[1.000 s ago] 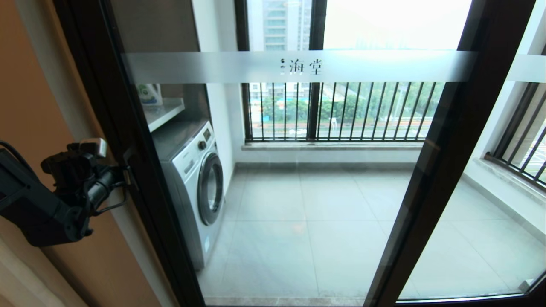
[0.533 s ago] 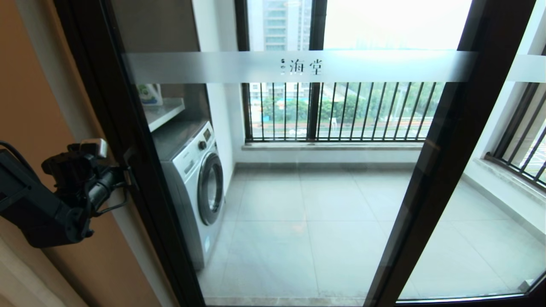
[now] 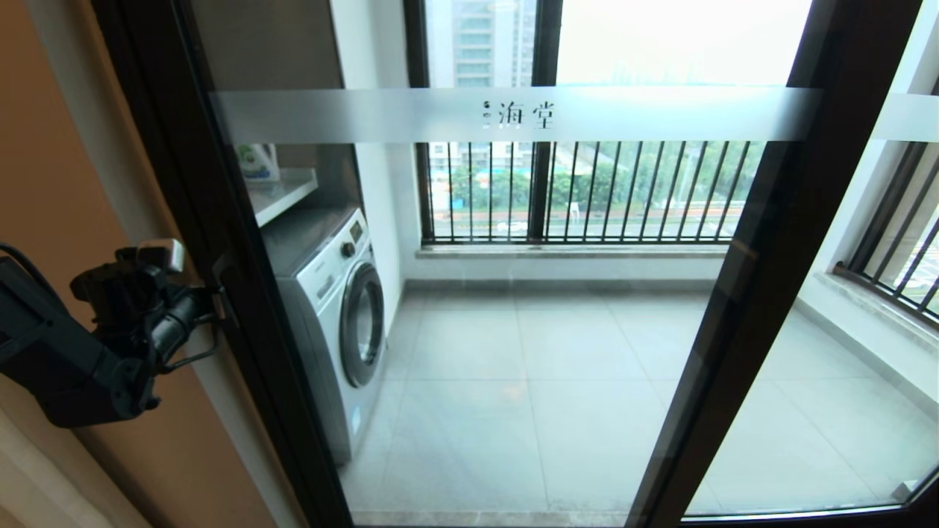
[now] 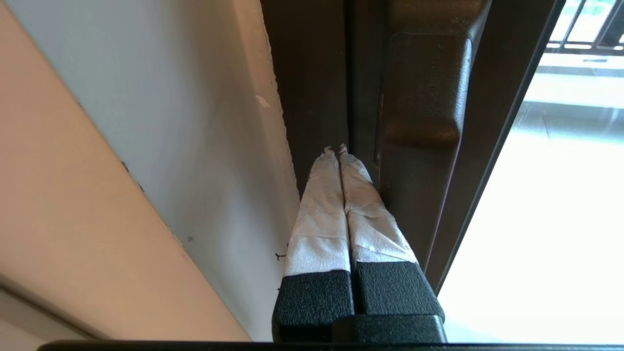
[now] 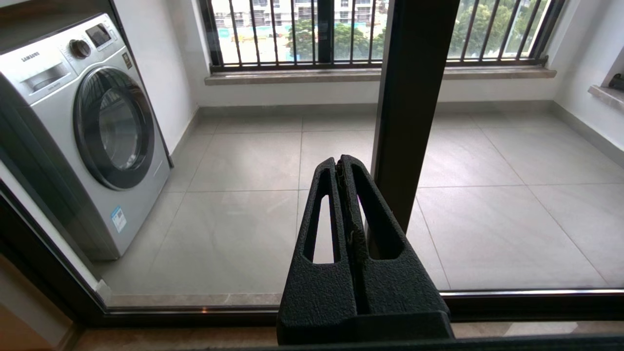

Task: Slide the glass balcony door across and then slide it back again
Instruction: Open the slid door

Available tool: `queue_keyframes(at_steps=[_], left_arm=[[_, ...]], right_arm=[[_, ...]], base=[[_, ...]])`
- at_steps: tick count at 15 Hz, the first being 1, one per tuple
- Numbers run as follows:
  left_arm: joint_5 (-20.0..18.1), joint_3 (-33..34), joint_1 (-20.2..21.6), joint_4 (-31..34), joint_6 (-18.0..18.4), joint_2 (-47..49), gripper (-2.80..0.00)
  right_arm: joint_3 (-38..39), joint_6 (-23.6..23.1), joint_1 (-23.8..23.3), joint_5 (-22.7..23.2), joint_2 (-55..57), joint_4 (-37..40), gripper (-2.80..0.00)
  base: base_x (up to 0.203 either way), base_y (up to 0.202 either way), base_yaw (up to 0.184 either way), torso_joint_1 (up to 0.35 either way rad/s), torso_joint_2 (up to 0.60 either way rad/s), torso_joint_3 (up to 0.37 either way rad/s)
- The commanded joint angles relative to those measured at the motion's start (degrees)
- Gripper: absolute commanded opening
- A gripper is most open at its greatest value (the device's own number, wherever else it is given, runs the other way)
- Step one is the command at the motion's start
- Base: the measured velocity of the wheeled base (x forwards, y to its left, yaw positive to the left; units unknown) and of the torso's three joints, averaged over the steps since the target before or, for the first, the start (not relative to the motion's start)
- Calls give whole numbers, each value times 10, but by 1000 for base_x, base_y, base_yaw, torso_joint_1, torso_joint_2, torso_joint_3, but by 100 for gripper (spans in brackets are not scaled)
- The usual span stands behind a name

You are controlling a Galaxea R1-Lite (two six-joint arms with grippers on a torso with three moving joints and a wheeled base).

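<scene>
The glass balcony door (image 3: 513, 330) fills the head view, with its frosted band of Chinese characters (image 3: 524, 115) and dark frame (image 3: 220, 183). My left gripper (image 3: 209, 308) is at the door's left stile, by the short dark handle (image 3: 224, 282). In the left wrist view its tape-wrapped fingers (image 4: 321, 209) are shut together with nothing between them. The gripper (image 4: 336, 150) has its tips in the dark groove beside the raised handle (image 4: 424, 112). My right gripper (image 5: 340, 168) is shut and empty, low in front of the glass near a dark stile (image 5: 414, 97); it is out of the head view.
A second glass panel with a plain frosted band (image 3: 906, 117) lies to the right, past the dark stile (image 3: 763, 257). Behind the glass are a washing machine (image 3: 337, 315), a tiled floor and the black-railed window (image 3: 579, 191). A tan wall (image 3: 66, 183) borders the door on the left.
</scene>
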Motion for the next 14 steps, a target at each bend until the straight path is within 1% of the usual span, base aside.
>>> queue_keyframes(at_steps=[1, 9, 11, 14], left_arm=[[0, 1, -127, -4, 0, 0, -280], [1, 2, -141, -6, 0, 0, -280], [10, 1, -141, -6, 0, 0, -280], [13, -1, -149, -6, 0, 0, -280]], right_arm=[[7, 0, 0, 0, 0, 0, -280], [7, 0, 0, 0, -1, 0, -280], [7, 0, 0, 0, -1, 0, -280], [7, 0, 0, 0, -1, 0, -280]], base=[[0, 0, 0, 0, 0, 0], [0, 0, 0, 0, 0, 0], [0, 0, 0, 0, 0, 0], [0, 0, 0, 0, 0, 0]])
